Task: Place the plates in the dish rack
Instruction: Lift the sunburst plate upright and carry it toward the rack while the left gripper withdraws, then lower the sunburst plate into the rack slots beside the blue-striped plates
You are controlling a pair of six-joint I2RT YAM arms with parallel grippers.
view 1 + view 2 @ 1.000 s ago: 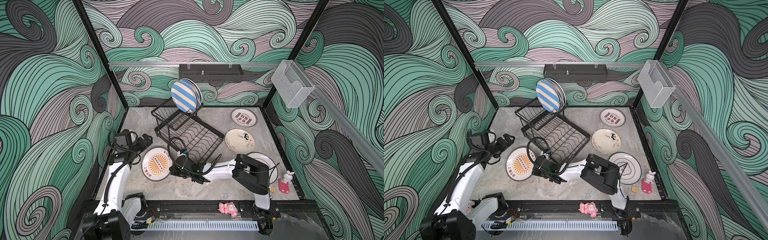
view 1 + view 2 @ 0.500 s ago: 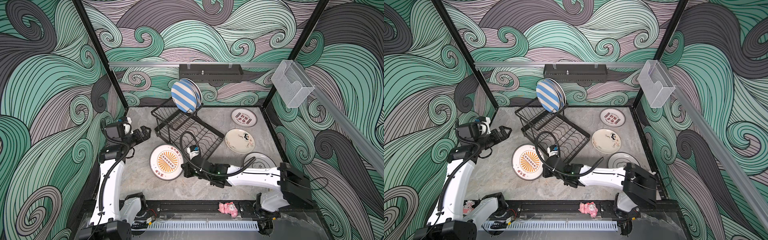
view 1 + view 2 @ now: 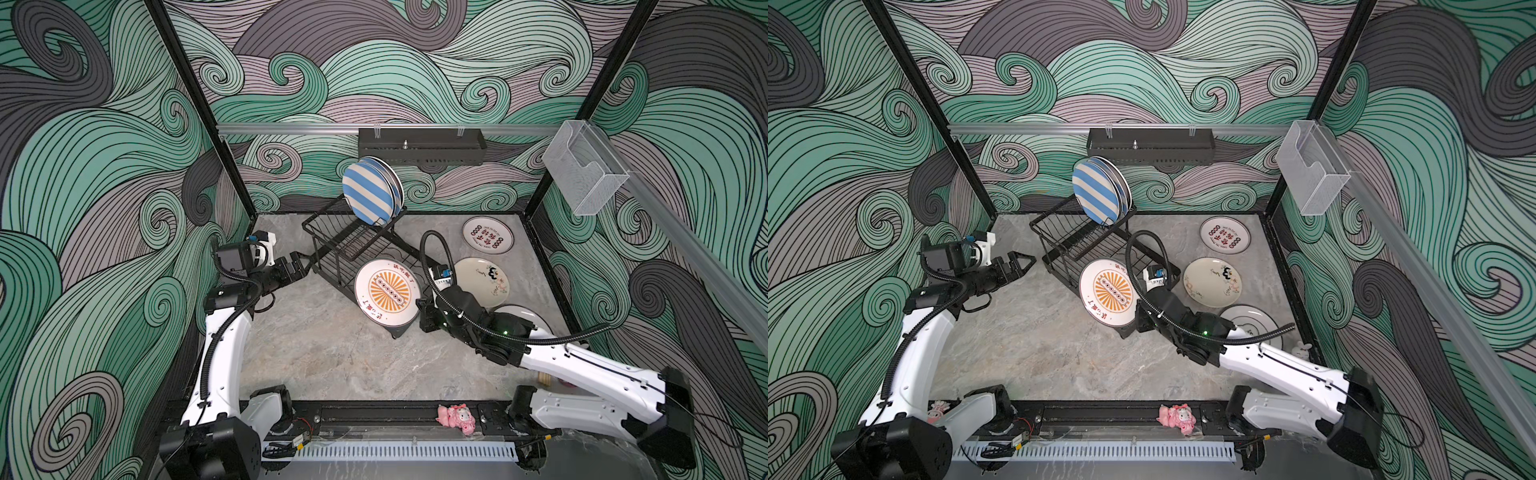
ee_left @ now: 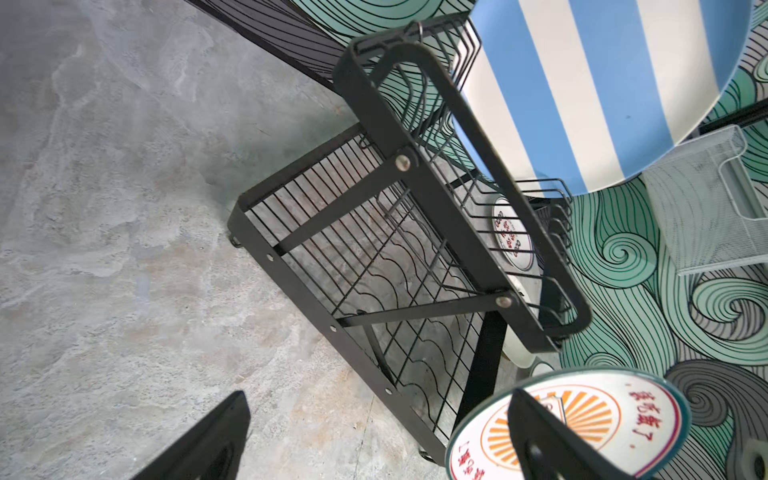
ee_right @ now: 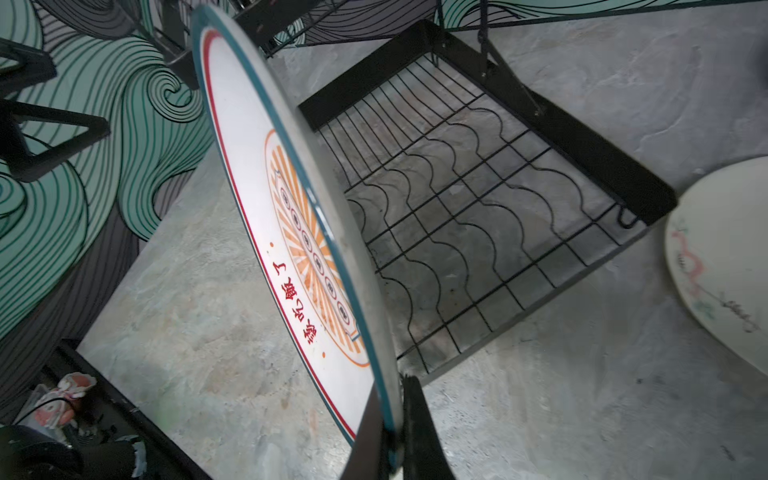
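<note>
The left gripper (image 3: 1026,264) waits just beside the rack's (image 3: 348,248) left end, its fingers (image 4: 208,432) wide apart and holding nothing. It appears clear of the wire. In the rack's raised basket the two striped plates (image 3: 368,193) stand on edge, so loading looks well begun but far from done. The step in hand is the carry of the sunburst plate (image 3: 388,293), which hangs tilted, face toward the left, over the near end of the wavy base grid (image 5: 478,216) and off the table. The next move likely calls for turning it more upright and lowering its rim into a dip of that grid, without knocking the frame. The right gripper (image 5: 392,436) is clamped on this plate's rim, one finger (image 5: 417,428) on each face, the grip narrow and at the edge only, so the plate could swing. Farther right, the doodle plate (image 3: 482,281), the red-lettered plate (image 3: 488,235) and a white plate (image 3: 521,313) half hidden by the right arm lie flat on the table, not yet loaded.
</note>
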